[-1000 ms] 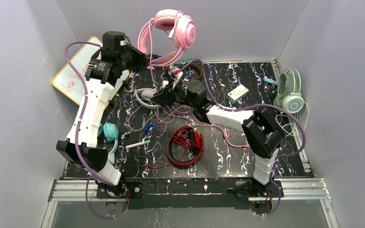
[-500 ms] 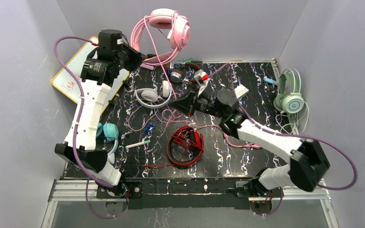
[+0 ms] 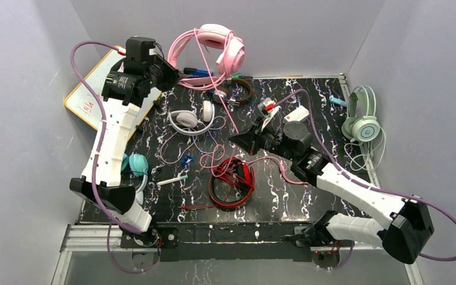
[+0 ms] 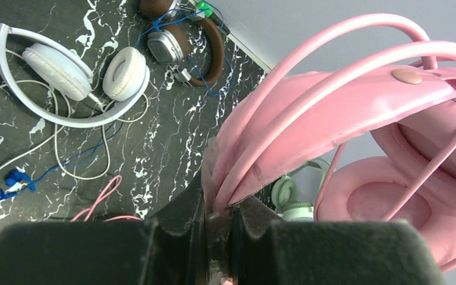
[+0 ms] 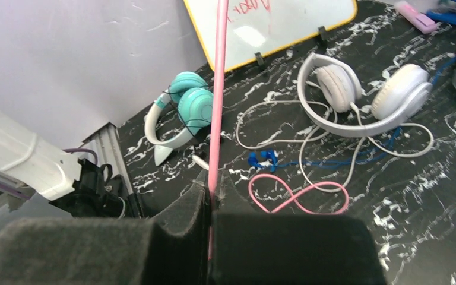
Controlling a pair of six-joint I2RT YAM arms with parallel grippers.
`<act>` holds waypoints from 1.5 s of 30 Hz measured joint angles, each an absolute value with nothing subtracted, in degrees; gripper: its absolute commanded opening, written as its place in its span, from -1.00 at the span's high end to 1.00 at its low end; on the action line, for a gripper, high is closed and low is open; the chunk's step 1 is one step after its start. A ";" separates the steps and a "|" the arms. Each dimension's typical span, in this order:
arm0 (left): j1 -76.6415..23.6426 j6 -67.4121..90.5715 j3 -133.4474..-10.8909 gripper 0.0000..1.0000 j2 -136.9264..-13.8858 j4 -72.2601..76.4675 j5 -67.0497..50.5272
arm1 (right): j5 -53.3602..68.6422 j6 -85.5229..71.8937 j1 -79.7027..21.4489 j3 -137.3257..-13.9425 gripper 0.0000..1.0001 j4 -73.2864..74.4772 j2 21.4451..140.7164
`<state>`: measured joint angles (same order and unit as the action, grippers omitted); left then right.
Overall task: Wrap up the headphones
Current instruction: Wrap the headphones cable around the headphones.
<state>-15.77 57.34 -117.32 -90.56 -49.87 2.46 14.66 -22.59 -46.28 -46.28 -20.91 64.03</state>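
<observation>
Left wrist view: the left end effector (image 4: pixel 218 209) pinches the pink headphones (image 4: pixel 386 202) by the headband (image 4: pixel 332 110), aloft over the far edge of the tabletop (image 3: pixel 279 199). The right end effector (image 5: pixel 209 199) clamps their taut cord (image 5: pixel 218 89). Overpulling could yank the headband free.

The far edge is crowded by the whiteboard (image 3: pixel 89 98), white headphones (image 3: pixel 189 119), brown headphones (image 3: pixel 237 92) and pink headphones (image 3: pixel 219 44) held aloft, from which a taut pink cord (image 5: pixel 217 107) is stretched over the table's middle. The left edge is taken by teal headphones (image 3: pixel 136 164), the right edge by mint green headphones (image 3: pixel 362 122), the near middle by red headphones (image 3: pixel 231 178). Bare table (image 3: pixel 276 199) is left toward the near right corner, partly beneath the right arm (image 3: pixel 356 187).
</observation>
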 measured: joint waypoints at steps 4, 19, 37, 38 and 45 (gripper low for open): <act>-15.77 56.05 -116.92 1.00 -90.54 -50.15 2.83 | 12.08 -20.86 -46.26 -47.44 0.97 -15.84 62.15; -16.08 55.64 -96.47 1.00 -82.13 -31.11 -18.52 | 18.09 -26.04 -35.92 -47.72 0.84 -14.85 69.30; -24.03 43.75 -78.56 1.00 -70.39 -27.55 -23.40 | 36.49 -38.57 -25.21 -45.12 0.57 -32.10 80.16; -24.32 42.26 -78.52 1.00 -69.84 -27.99 -23.40 | 37.47 -39.20 -24.86 -44.69 0.56 -33.32 80.31; -27.03 30.81 -78.94 1.00 -68.10 -33.19 -23.88 | 45.60 -41.23 -23.94 -43.27 0.55 -40.97 80.36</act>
<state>-27.03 30.81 -78.94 -68.10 -33.19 -23.88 45.60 -41.23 -23.94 -43.27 -40.97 80.36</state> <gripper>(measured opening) 0.106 0.222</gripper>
